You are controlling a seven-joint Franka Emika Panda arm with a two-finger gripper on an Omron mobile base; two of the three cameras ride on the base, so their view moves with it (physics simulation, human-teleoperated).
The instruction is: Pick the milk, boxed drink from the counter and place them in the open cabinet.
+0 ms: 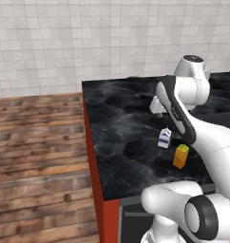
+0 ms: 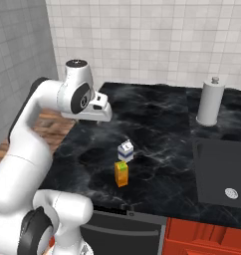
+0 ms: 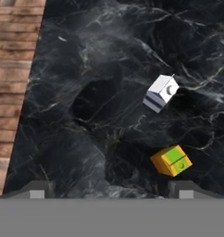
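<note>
Your nearest worry is the boxed drink (image 3: 171,160): it stands close to the front edge of the desk (image 1: 117,123), nearer to it than anything else, and the milk (image 3: 161,93) stands just beside it, one step further in. With the two cartons so close, if you come down on one with the fingers set across the line that joins them, a finger will likely knock the other over or push it toward the front edge. Come in so the fingers straddle the carton from its free sides.

The claw (image 3: 112,192) hangs high over the desk, well apart from both cartons and holding nothing. Its fingertips (image 3: 37,190) stand far apart, so it is wide. In the hand view both cartons lie between the two fingertips but off centre, toward the right one, so a straight descent from here would land on bare marble; you need to shift sideways first.

Further back, toward the wall, a paper-towel roll (image 2: 210,102) stands near the sink (image 2: 224,172). It is well clear of the cartons and should not trouble you.
</note>
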